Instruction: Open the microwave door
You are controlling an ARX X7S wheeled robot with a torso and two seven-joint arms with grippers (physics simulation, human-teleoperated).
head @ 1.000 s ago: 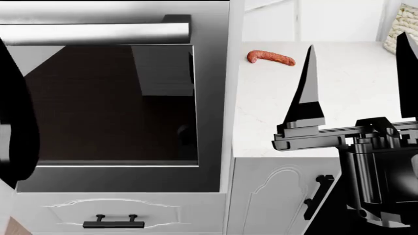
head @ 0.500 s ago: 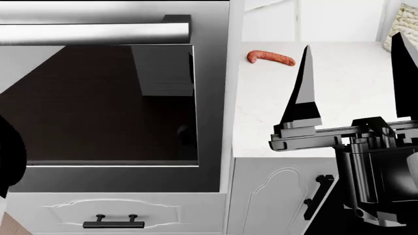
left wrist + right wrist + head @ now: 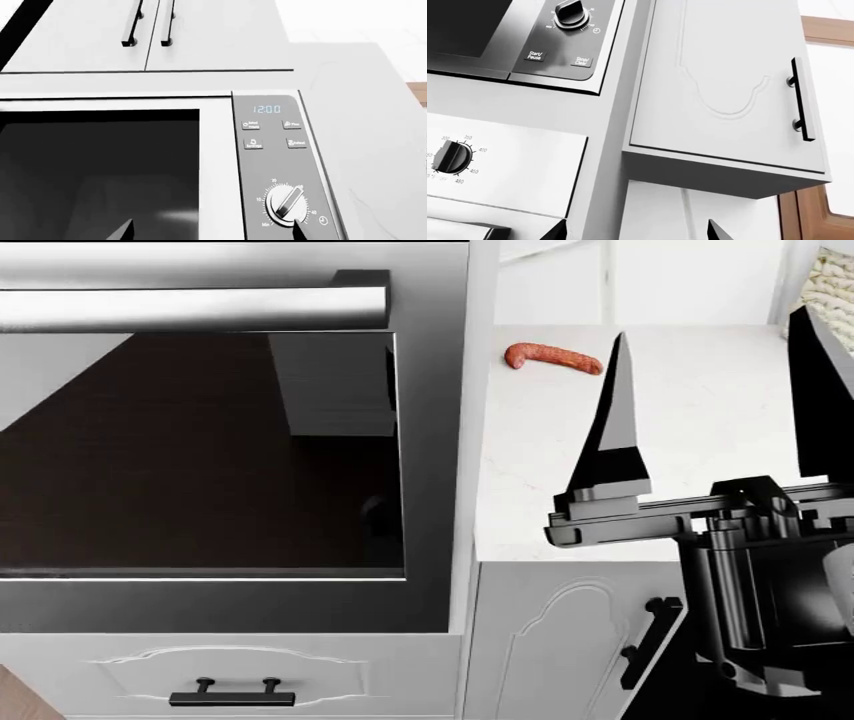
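Approach step, no contact yet. Microwave (image 3: 200,165) sits above the oven (image 3: 227,460), under the wall cabinets; left wrist view looks straight at its dark door (image 3: 93,175) and control panel (image 3: 277,165), dial (image 3: 287,202) low on the panel. Left end effector (image 3: 210,232): only the tips show, spread apart, holding nothing. Right end effector (image 3: 714,410) open over the counter (image 3: 694,450), near a sausage (image 3: 551,357), idle. No microwave door handle in view. Next, my guess: bring the left one onto the door edge beside the panel and pull outward.
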